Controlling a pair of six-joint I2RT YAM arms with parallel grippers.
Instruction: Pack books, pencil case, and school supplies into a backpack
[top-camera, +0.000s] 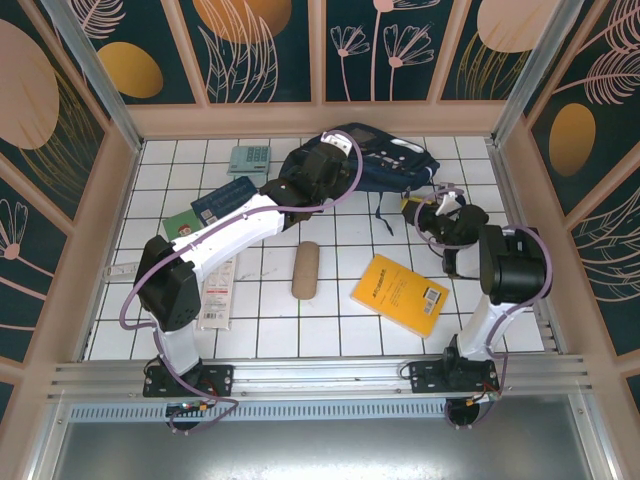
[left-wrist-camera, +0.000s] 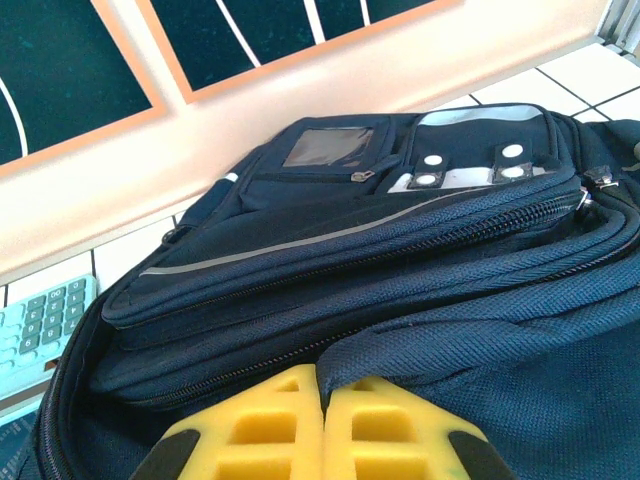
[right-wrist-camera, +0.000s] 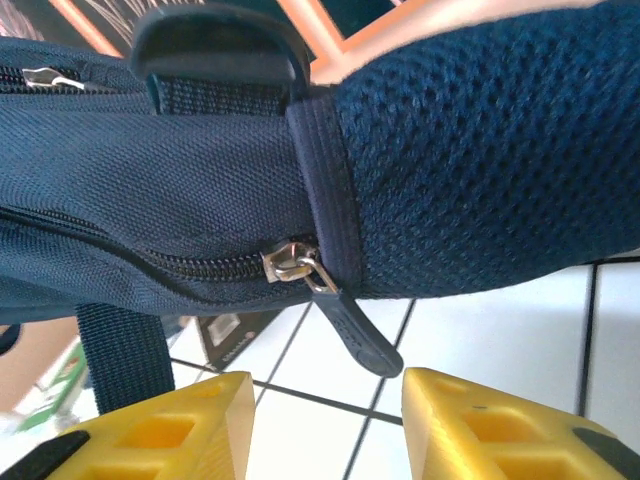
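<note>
Top view: navy backpack (top-camera: 390, 160) lies at the far side of the white tiled tabletop (top-camera: 330, 325). The left tool (top-camera: 335, 155) is on its left end and the right tool (top-camera: 425, 210) is just off its near right edge. The tan pencil case (top-camera: 305, 270) lies mid-tabletop, with the yellow book (top-camera: 400, 293) to its right. The teal calculator (top-camera: 249, 159), blue book (top-camera: 225, 200), green book (top-camera: 180, 222) and white packet (top-camera: 217, 295) lie along the left side, partly hidden by the left arm.

Left wrist: left tool (left-wrist-camera: 322, 385) has its yellow pads pressed together, nipping a raised fold of the backpack (left-wrist-camera: 400, 250). The fabric is coarse woven nylon with grey piping, zip lines and a clear window pocket. A corner of the calculator (left-wrist-camera: 40, 320) shows at left.

Right wrist: right tool (right-wrist-camera: 325, 400) is spread wide and grips nothing. The dark zipper pull (right-wrist-camera: 350, 325) hangs just above the gap, below the metal slider (right-wrist-camera: 290, 265). The backpack (right-wrist-camera: 150, 180) is woven nylon at left and open mesh at right. A webbing strap (right-wrist-camera: 120, 350) hangs down beside the left finger.
</note>
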